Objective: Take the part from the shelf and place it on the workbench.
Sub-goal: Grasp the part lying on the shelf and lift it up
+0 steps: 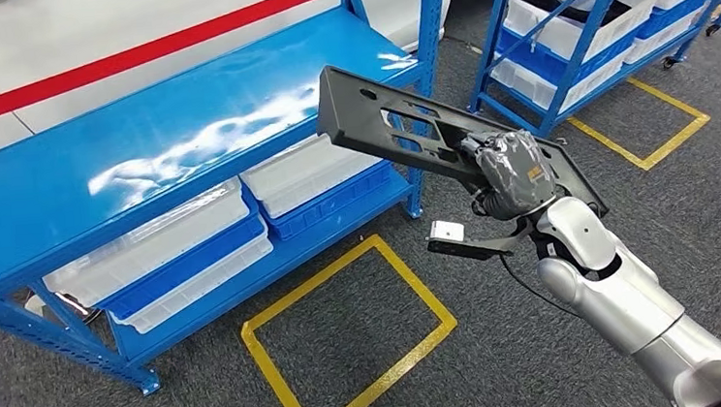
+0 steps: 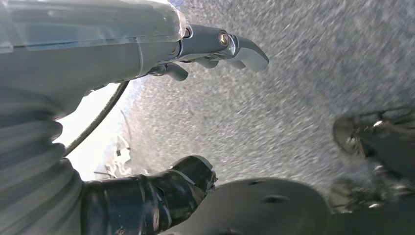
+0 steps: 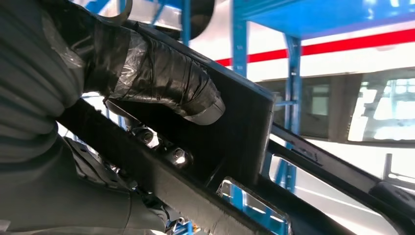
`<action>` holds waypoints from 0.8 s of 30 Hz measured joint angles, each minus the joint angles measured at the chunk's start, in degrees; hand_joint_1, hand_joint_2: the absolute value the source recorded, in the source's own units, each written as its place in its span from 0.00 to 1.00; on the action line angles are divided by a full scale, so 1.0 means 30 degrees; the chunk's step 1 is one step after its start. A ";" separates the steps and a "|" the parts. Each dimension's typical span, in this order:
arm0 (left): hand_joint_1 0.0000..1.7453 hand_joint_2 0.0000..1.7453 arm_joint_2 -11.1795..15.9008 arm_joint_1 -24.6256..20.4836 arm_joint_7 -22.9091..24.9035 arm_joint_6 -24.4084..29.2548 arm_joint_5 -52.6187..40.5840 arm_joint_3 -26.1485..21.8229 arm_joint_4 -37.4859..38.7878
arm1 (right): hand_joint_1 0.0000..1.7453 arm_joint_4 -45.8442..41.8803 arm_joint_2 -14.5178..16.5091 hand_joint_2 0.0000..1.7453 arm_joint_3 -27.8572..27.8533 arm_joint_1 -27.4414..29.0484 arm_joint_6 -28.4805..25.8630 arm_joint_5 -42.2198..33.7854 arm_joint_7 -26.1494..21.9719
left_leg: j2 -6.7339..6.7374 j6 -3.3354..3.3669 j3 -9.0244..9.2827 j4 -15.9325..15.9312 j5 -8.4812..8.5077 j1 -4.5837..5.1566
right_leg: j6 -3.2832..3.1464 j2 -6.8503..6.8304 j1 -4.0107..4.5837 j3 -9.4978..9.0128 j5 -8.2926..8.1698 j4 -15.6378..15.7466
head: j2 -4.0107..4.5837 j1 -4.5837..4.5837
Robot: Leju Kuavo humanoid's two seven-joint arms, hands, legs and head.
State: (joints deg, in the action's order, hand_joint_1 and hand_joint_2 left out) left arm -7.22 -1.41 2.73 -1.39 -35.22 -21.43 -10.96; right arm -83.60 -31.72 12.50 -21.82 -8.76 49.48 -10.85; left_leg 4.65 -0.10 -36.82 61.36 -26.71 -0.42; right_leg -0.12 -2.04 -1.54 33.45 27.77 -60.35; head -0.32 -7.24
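Right hand (image 1: 515, 172) grips the dark part (image 1: 384, 124), held tilted in the air at 3 o'clock of the blue shelf (image 1: 138, 143). Left hand (image 2: 147, 117) hangs empty, fingers apart.

You see a matt, dark grey part (image 1: 399, 127) that looks like moulded plastic, gripped by your right hand (image 1: 515, 174), whose fingers are wrapped in glossy, wrinkled black tape. The shelf (image 1: 138, 148) is blue painted metal with a shiny, glare-streaked top. The bins (image 1: 160, 241) look like translucent white plastic. The floor (image 1: 544, 364) is rough grey carpet.
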 joint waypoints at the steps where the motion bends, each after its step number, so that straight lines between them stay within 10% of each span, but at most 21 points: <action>1: 0.00 1.00 0.0002 0.0041 0.0002 -0.0002 -0.0005 -0.0020 0.0002 | 1.00 -0.0027 -0.0016 1.00 -0.0013 0.0017 -0.0005 0.0000 0.0005 | -0.0618 -0.0077 -0.0202 0.0666 -0.0835 -0.0032 | -0.0160 0.0162 0.0011 0.0264 -0.0223 0.0019 | 0.0000 0.0005; 4: 0.00 1.00 0.0002 0.0146 0.0007 -0.0026 -0.0029 -0.0080 0.0002 | 1.00 -0.0107 -0.0033 1.00 -0.0089 0.0154 -0.0020 0.0000 0.0014 | -0.1470 0.0099 -0.0687 0.3861 -0.3412 0.0015 | -0.0407 0.0824 0.0231 0.1165 -0.0934 0.0006 | -0.0002 0.0016; 6: 0.00 1.00 0.0002 0.0124 0.0009 -0.0033 -0.0035 -0.0135 0.0002 | 1.00 -0.0113 -0.0066 1.00 -0.0212 0.0356 -0.0027 0.0000 0.0018 | -0.1514 0.0445 -0.0207 0.4519 -0.3378 0.0157 | -0.0462 0.1301 0.0411 0.1747 -0.1396 -0.0012 | -0.0002 0.0016; 9: 0.00 1.00 0.0049 0.0059 0.0009 -0.0033 -0.0064 -0.0188 0.0000 | 1.00 -0.0189 -0.0265 1.00 -0.0493 0.0716 -0.0053 0.0000 0.0033 | -0.2236 0.1261 0.2266 0.1434 -0.1967 0.0568 | -0.0437 0.1930 0.0548 0.2372 -0.2043 -0.0006 | -0.0002 0.0013; 12: 0.00 1.00 0.0137 0.0065 0.0005 -0.0055 -0.0151 -0.0200 -0.0005 | 1.00 -0.0430 -0.0544 1.00 -0.0882 0.1084 -0.0153 0.0000 0.0075 | -0.3085 0.1575 0.3841 -0.1418 -0.1936 0.0748 | -0.0185 0.2457 0.0391 0.2580 -0.2778 0.0287 | -0.0002 0.0004; 15: 0.00 1.00 0.0091 0.0019 0.0002 -0.0075 -0.0251 -0.0202 -0.0002 | 1.00 -0.0710 -0.0851 1.00 -0.1199 0.1565 -0.0200 0.0013 0.0166 | -0.2509 0.1589 0.3768 -0.2212 -0.1062 0.0679 | 0.0157 0.2780 0.0303 0.2664 -0.3375 0.0959 | 0.0000 0.0015; 20: 0.00 1.00 0.0111 0.0086 -0.0024 -0.0102 -0.0293 -0.0235 -0.0004 | 1.00 -0.0954 -0.1046 1.00 -0.1428 0.1869 -0.0131 0.0356 0.0435 | -0.1053 0.1558 0.2626 -0.2664 0.0298 0.0620 | 0.0563 0.0883 0.0160 0.3713 0.0496 -0.3426 | -0.0002 -0.0027; 22: 0.00 1.00 0.0118 0.0074 -0.0031 -0.0126 -0.0304 -0.0253 -0.0004 | 1.00 -0.0978 -0.1046 1.00 -0.1430 0.1985 -0.0102 0.0421 0.0483 | -0.0507 0.1461 0.1930 -0.2324 0.0521 0.0601 | 0.0799 0.0708 -0.0067 0.3400 0.0250 -0.4643 | -0.0002 -0.0027; 24: 0.00 1.00 0.0122 0.0032 -0.0038 -0.0157 -0.0310 -0.0277 -0.0004 | 1.00 -0.1027 -0.1049 1.00 -0.1447 0.2028 0.0082 0.0320 0.0506 | -0.0045 0.1321 0.1242 -0.1867 0.0659 0.0571 | 0.1032 0.0387 -0.0273 0.1894 -0.0525 -0.3446 | -0.0002 -0.0026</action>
State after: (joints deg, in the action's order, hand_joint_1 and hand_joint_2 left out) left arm -6.85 -1.31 2.61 -1.86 -36.15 -22.26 -10.97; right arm -86.68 -34.87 8.16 -15.73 -8.51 50.45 -9.33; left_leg 4.51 3.86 -33.09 55.76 -24.73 1.29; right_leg 2.98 -0.88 -2.36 39.13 26.20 -70.69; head -0.33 -7.32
